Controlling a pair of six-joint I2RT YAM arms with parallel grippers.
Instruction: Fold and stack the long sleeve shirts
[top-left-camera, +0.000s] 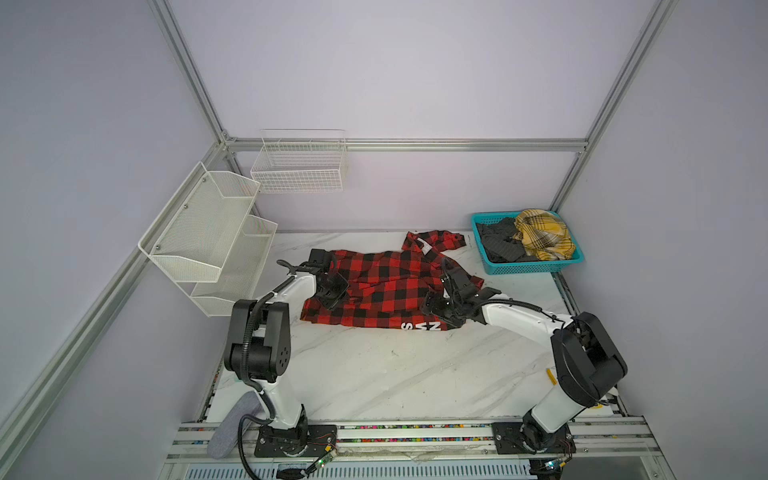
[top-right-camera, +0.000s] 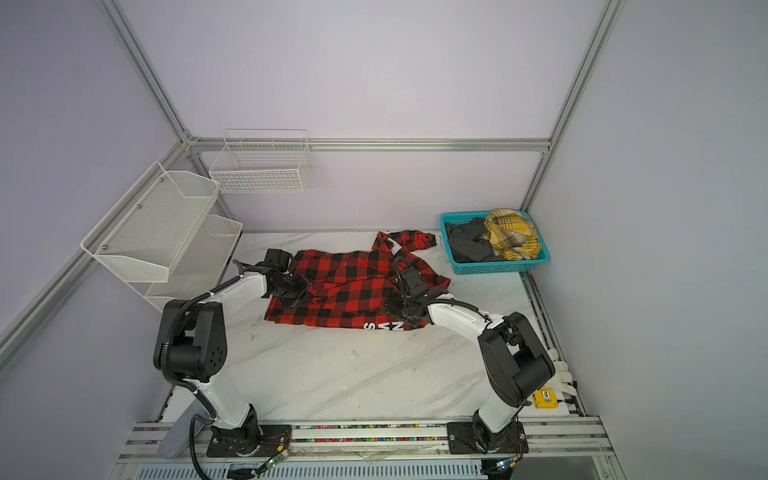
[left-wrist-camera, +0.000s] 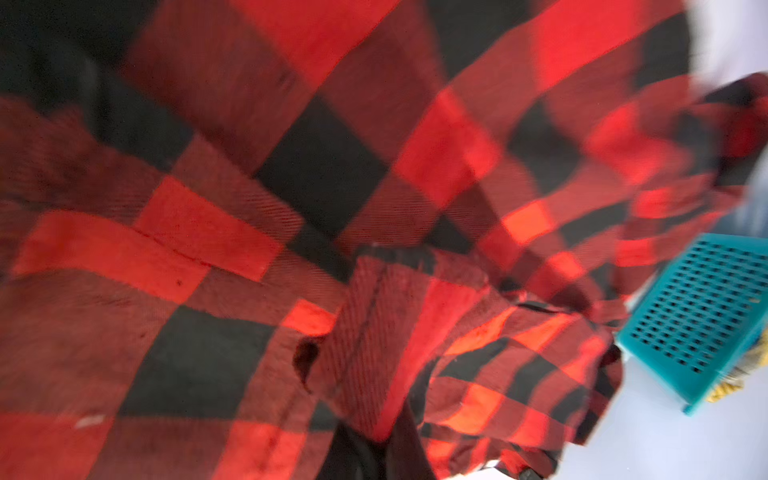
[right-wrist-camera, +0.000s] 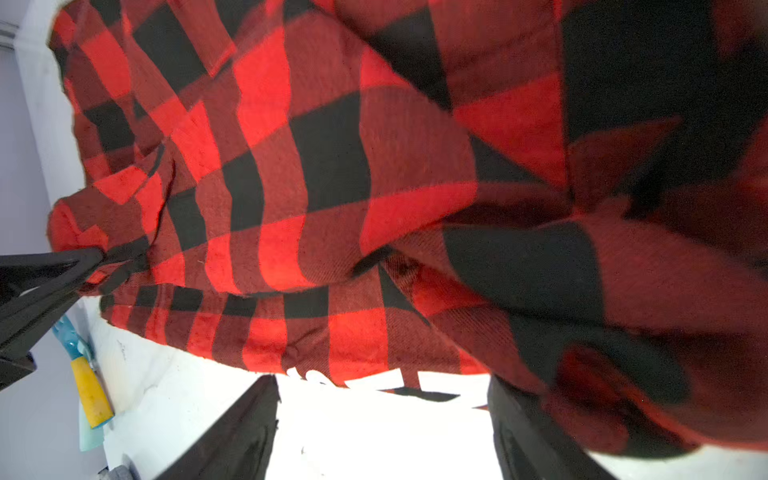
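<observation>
Pinching the buffalo-check shirt (top-left-camera: 386, 286) in my left gripper (top-left-camera: 331, 296) with my right gripper (right-wrist-camera: 382, 419) spread empty, I'm risking dragging it crooked.

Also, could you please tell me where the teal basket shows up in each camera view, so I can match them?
Top views: the teal basket sits at the far right corner of the table in both.
Left wrist: its perforated side wall shows just past the shirt's edge.
Right wrist: not in it.
Shared landmark: the red check shirt, visible in all four views.
</observation>
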